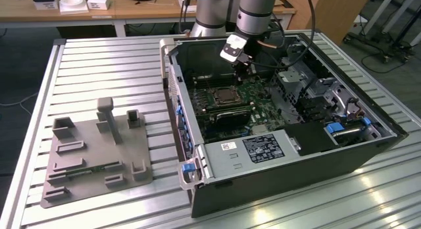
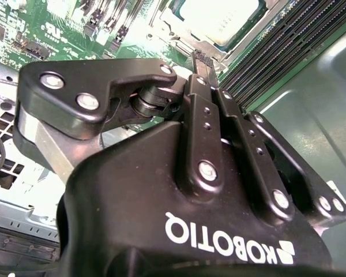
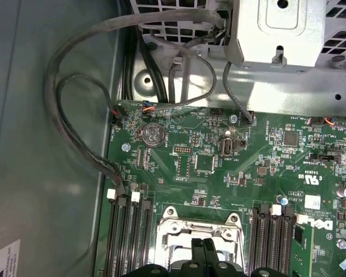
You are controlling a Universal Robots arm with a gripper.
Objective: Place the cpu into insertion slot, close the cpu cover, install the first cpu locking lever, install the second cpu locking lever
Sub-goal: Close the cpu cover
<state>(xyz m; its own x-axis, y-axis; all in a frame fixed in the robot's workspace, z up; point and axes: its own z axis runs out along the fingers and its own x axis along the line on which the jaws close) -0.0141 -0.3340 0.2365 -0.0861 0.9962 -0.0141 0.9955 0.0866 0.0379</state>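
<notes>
the gripper [image 3: 203, 249] is seen clenched in the first wrist view, its two black fingers [image 3: 196, 254] pressed flat together with nothing made out between them. their lower parts are cut off by the picture's edge. the tips are held just beside the silvery rim of the insertion slot [image 3: 199, 228], whose centre is hidden behind them. in the second wrist view the cpu [image 2: 219, 14] is shown lying in the slot, pale face up, framed by the cpu cover [image 2: 179, 32]. most of both is cut off, and whether the cover is fully down or latched cannot be told. around the socket the green board [image 3: 207, 150] is laid out, with long memory slots [image 3: 130, 242] on either side and grey cables [image 3: 63, 115] looped beyond. in the exterior view the open computer case [image 1: 283, 184] is seen on a slatted table [image 1: 105, 66], with a grey fixture tray [image 1: 92, 155] well apart at the exterior view's left.
</notes>
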